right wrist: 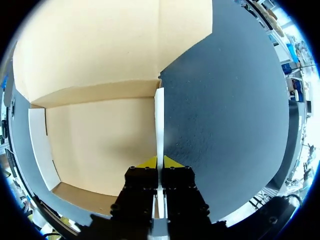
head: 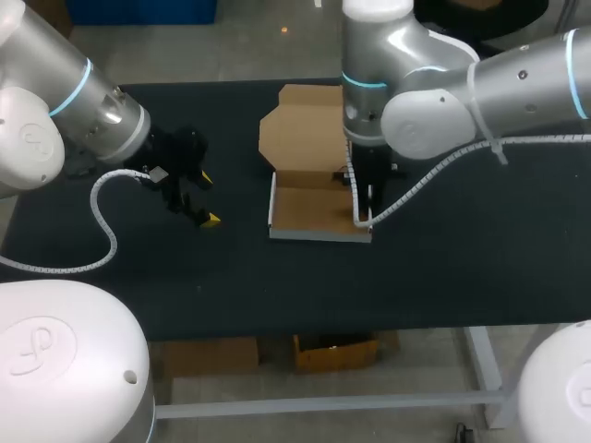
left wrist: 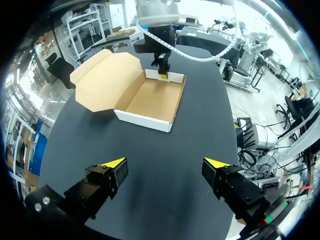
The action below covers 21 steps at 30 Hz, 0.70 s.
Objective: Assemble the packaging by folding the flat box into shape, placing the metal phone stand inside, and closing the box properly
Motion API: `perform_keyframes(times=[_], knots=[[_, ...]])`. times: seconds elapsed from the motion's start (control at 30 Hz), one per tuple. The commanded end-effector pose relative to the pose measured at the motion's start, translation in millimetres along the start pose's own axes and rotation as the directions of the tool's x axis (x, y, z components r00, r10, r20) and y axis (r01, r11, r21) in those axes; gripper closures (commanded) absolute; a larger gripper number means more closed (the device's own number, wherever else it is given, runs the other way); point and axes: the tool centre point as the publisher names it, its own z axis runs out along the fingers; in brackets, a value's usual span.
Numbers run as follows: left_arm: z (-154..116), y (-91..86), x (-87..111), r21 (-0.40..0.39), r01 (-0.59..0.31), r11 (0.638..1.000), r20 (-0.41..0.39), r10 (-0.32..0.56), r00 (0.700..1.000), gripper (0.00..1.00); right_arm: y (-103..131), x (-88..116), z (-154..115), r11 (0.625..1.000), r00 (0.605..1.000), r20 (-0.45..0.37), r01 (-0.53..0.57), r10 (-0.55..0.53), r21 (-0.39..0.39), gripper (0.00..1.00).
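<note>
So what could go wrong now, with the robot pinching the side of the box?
1. The right gripper is shut on the thin side wall of the box. If it pulls or twists, the cardboard might bend or tear.
2. Nothing else holds the box: the left gripper hangs open, apart from it, over the table. A tug could slide the whole box.
3. No phone stand shows in any view, so packing may stall.

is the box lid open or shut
Open. The lid is folded back behind the box, whose inside shows empty; the right tool is shut on one side wall.
</note>
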Motion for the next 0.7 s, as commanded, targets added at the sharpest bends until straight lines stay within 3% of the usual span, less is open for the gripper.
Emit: perform_keyframes(times=[0.03, 0.57, 0.7], knots=[[0.5, -0.5, 0.0, -0.003, 0.0, 1.0, 0.001, 0.0, 1.0, 0.0, -3.2, 8.9, 2.7, 0.999, 0.993, 0.113, -0.044, 0.047, -0.029, 1.0], [0.5, -0.5, 0.0, -0.003, 0.0, 1.0, 0.001, 0.0, 1.0, 0.0, -2.3, 5.4, 4.5, 0.981, 0.956, 0.233, -0.154, 0.179, -0.121, 1.0], [0.5, -0.5, 0.0, -0.003, 0.0, 1.0, 0.001, 0.0, 1.0, 0.0, 0.0, 5.0, 3.3, 0.973, 0.927, 0.305, -0.183, 0.219, -0.142, 1.0]])
